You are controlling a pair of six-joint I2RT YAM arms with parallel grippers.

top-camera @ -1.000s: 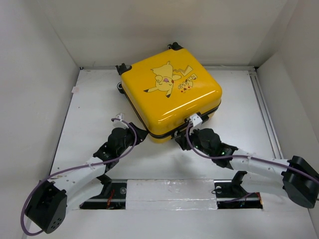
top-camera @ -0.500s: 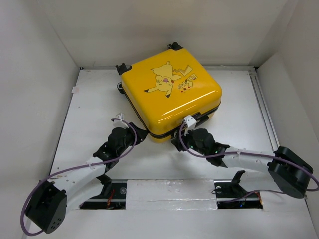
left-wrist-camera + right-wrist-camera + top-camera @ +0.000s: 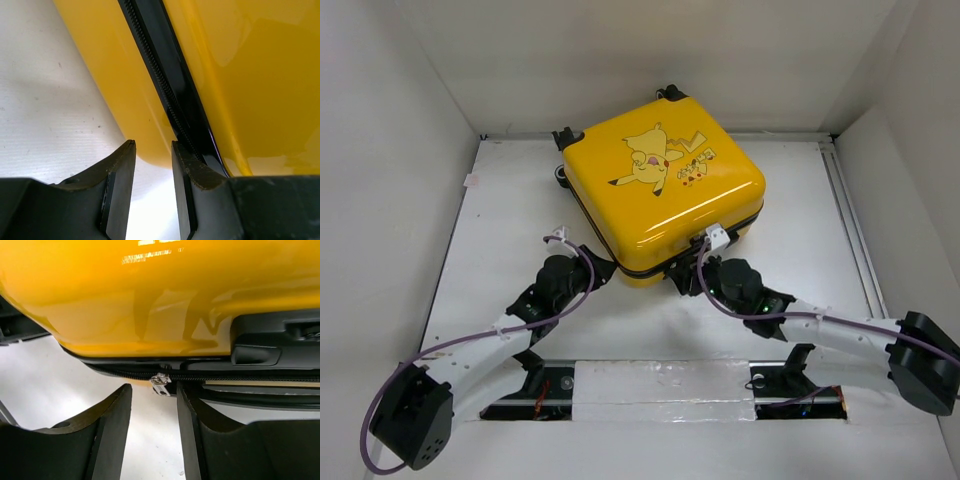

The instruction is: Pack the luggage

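The luggage (image 3: pixel 663 185) is lying flat and closed on the white worktop (image 3: pixel 510 220), toward the far middle, its cartoon-printed shell facing up and its black wheels (image 3: pixel 566 139) pointing at the back wall. It is sitting exactly where it sat a second ago; nothing about its pose is changing. A black zip band (image 3: pixel 172 90) is running around its near edge, and in the right wrist view a small silver zip pull (image 3: pixel 160 382) is hanging from that band, beside a black plastic fitting (image 3: pixel 272 342) set into the shell.

The right gripper (image 3: pixel 152 405) is sitting close against the near edge of the luggage. Its jaws are standing a little apart, with the zip pull showing just beyond the gap and slightly above the tips; they are gripping nothing, and whether a tip is brushing the pull cannot be told. Half a second ago this arm was reaching further left along the luggage's near edge, with its elbow drawn in; now the gripper (image 3: pixel 692 268) is sitting back to the right, near where it was a second ago, and the elbow is swung out toward the right wall again.

The left gripper (image 3: pixel 152 150) is resting at the near left corner of the luggage, its jaws also slightly parted and holding nothing, the right-hand tip lying just against the zip band while bare worktop is showing through the gap. From overhead the left gripper (image 3: pixel 597 262) and its arm are keeping the same pose as in both earlier views.
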